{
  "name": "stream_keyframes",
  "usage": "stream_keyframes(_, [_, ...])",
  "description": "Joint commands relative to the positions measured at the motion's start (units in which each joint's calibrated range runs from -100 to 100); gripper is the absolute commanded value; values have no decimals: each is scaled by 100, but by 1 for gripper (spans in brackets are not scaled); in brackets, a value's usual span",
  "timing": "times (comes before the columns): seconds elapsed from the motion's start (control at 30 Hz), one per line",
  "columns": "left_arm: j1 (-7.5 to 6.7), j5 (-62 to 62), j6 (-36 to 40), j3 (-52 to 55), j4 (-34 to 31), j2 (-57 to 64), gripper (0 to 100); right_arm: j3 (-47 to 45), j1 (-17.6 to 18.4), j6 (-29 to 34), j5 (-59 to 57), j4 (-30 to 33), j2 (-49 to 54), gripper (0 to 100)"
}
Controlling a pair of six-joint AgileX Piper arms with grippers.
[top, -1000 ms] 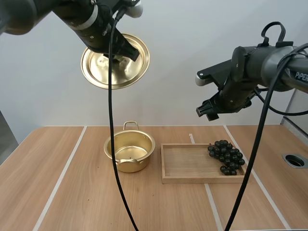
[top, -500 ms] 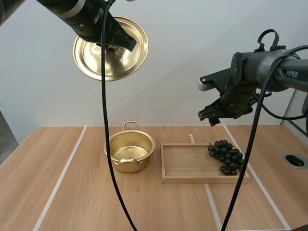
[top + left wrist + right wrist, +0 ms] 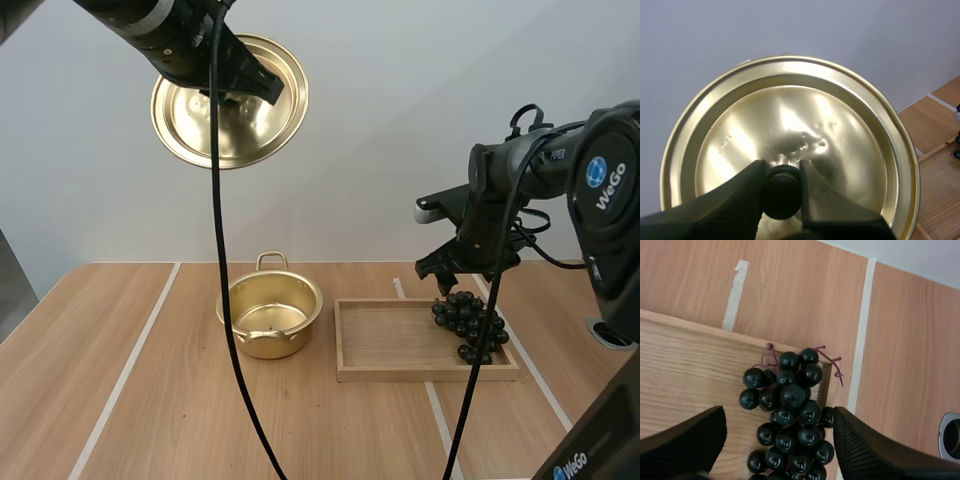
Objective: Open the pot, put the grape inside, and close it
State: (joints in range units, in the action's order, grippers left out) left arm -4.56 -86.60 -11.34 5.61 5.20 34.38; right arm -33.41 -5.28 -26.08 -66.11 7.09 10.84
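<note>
The left gripper (image 3: pixel 781 172) is clamping the black knob (image 3: pixel 781 195) of the lid (image 3: pixel 845 140) and holding it tilted, high above the table (image 3: pixel 150 400), so the pot (image 3: pixel 226 306) is sitting open on the table just beside the tray's (image 3: pixel 385 345) left edge. The right gripper (image 3: pixel 777 415) is hovering above the grapes (image 3: pixel 792 395) with its fingers (image 3: pixel 865 450) spread wide apart, straddling the bunch and closing on nothing. The grapes are lying at the tray's right end, with the stem (image 3: pixel 771 356) pointing to the far right corner and one reddish tendril trailing over the rim. The bunch is probably going to feel light and a little floppy, since the berries are hanging on thin stalks and are looking smooth and glossy, so a pinch on a single berry is likely to slip or pull it loose. The surest hold is looking like the bunch's wide middle, where the fingers are already lining up on either side and several berries would be sharing the squeeze. The stem knot at the corner is another option, though it is lying close against the tray's rim and is thin. A gentle squeeze is seeming wise.
</note>
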Motion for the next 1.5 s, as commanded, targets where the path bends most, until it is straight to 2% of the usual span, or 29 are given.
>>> stream_keyframes(0.0, [-10, 129, 68, -63, 96, 60, 0, 36, -108, 36, 143, 71, -60, 100])
stream_keyframes(0.2, [-10, 129, 68, -63, 96, 60, 0, 36, -179, 36, 192, 183, -339, 100])
stream_keyframes(0.53, [-10, 129, 68, -63, 96, 60, 0, 36, -179, 36, 904, 183, -859, 100])
stream_keyframes(0.8, [-10, 129, 43, -63, 358, 60, 0, 36, -179, 36, 1273, 183, -1239, 100])
stream_keyframes(1.07, [-10, 183, -2, -74, 386, 60, 0, 36, -179, 36, 1110, 172, -1688, 100])
stream_keyframes(1.47, [-10, 203, -30, -74, 386, 60, 0, 36, -179, 36, 1092, 160, -1831, 100])
